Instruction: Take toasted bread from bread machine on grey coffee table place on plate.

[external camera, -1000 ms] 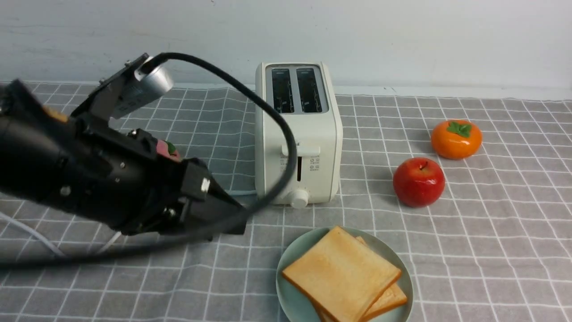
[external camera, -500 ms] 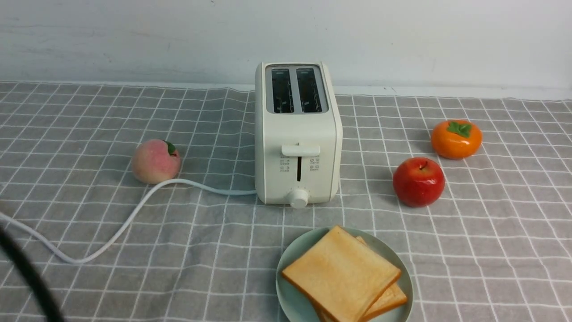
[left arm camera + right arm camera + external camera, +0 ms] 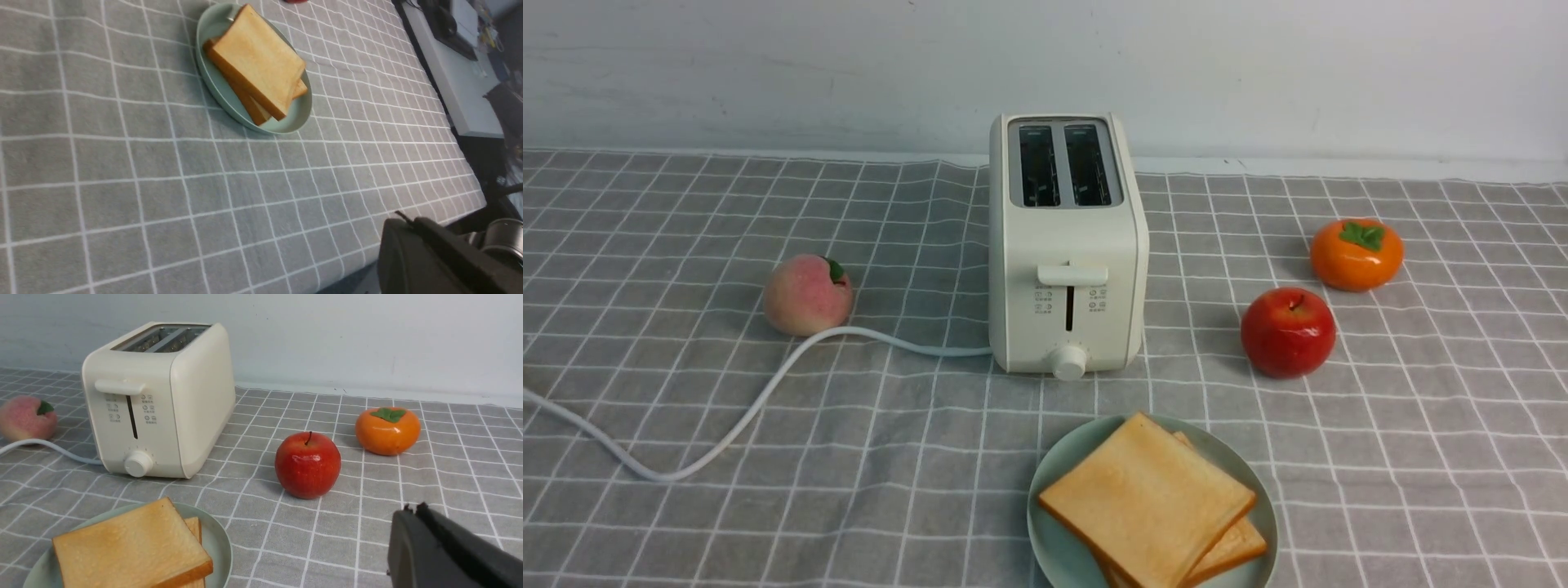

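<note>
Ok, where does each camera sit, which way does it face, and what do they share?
Front view: between the arms, looking forward and down at the toaster, plate and fruit; no robot parts show.
Left wrist view: on the left arm, looking obliquely down at the cloth and plate; the closed left gripper shows.
Right wrist view: on the right arm, looking low across towards the wall; the closed right gripper shows.
Both wrist views share the plate and bread.

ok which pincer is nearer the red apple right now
Right. The right pincer hangs on the robot's side of the apple, not touching it. The left pincer looks farther off, its wrist view catching just the apple's edge beyond the plate.
</note>
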